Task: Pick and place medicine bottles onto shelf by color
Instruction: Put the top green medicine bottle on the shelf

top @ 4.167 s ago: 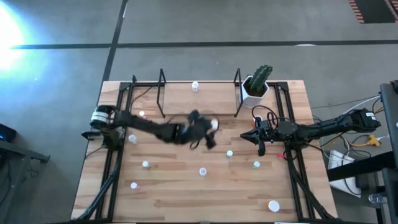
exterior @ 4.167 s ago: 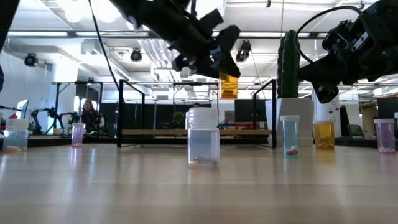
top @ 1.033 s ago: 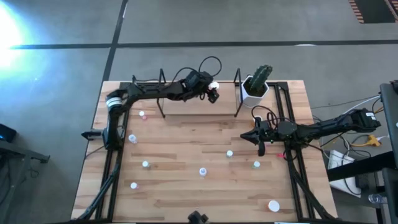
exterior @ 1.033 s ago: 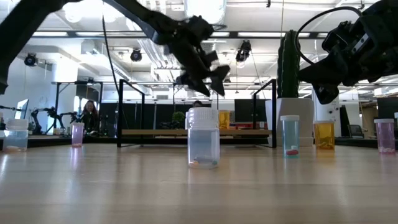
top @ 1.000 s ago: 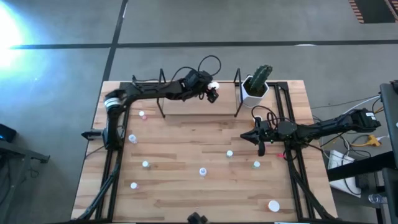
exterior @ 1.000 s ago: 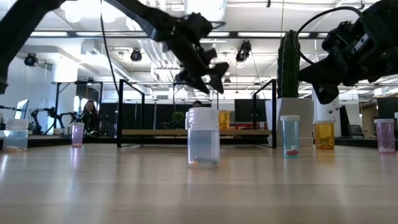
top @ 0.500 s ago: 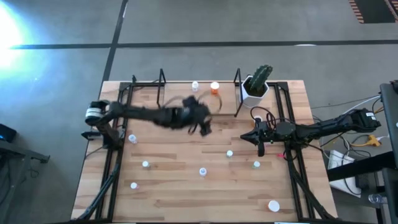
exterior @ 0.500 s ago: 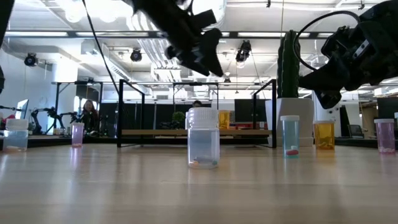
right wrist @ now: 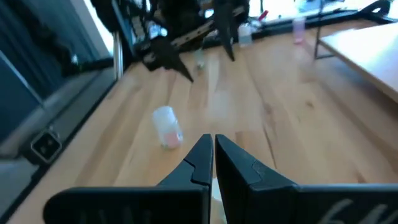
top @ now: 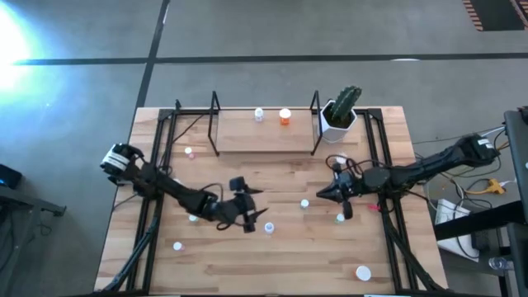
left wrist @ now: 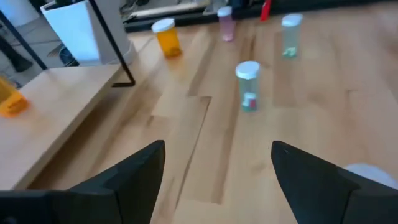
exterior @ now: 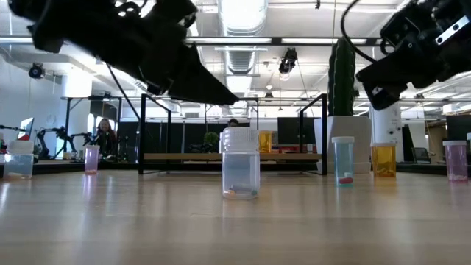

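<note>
Your left tool point(top: 247, 210) hovers wide open, empty, beside a clear bottle point(top: 269, 228): reach step. Next, straddle it and close. Right tool point(right wrist: 213, 152), fingers together, is moving over the table.

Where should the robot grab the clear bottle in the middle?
Probably around the clear bottle's straight body, just under its wide white cap, coming down from above. It stands upright with bare table on both sides, and the open left end effector is close by.
</note>
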Controlling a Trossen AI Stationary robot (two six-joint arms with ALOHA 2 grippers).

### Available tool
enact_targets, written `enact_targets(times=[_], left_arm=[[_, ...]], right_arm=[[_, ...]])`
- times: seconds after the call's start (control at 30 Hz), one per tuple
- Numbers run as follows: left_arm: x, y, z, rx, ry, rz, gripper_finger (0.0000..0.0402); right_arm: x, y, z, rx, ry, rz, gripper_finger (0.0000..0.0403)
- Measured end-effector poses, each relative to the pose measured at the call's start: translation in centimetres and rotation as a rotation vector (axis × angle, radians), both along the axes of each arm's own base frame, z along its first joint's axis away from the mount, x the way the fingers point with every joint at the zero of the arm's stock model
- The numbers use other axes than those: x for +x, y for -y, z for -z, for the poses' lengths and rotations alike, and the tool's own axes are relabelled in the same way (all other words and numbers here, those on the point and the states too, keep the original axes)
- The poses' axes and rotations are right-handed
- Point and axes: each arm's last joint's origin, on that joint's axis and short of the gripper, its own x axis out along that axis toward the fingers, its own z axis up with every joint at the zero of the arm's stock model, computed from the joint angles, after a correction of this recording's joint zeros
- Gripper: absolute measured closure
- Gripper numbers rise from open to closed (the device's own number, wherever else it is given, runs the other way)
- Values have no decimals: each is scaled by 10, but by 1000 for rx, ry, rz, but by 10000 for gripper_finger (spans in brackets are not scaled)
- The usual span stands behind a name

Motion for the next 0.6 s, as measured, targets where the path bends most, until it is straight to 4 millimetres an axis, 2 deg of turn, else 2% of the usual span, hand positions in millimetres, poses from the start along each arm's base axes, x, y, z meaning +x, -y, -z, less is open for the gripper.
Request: enact_targets(times=[0.17,0.33,0.43,0.6], left_arm=[[-8,-5,9,-62,22,-31,125],[-12,-7,15,-59,5,-34,125],[-13,-7,16,-57,0,-35,125],[-13,-7,16,-57,0,-35,125]], right_arm=[[23,-11,-10,-78,-118,-46,393],[47,-19,-24,-160,-363,-68,378],[58,-22,-29,-199,-534,-71,346],[76,-26,-30,-232,-748,-66,267]])
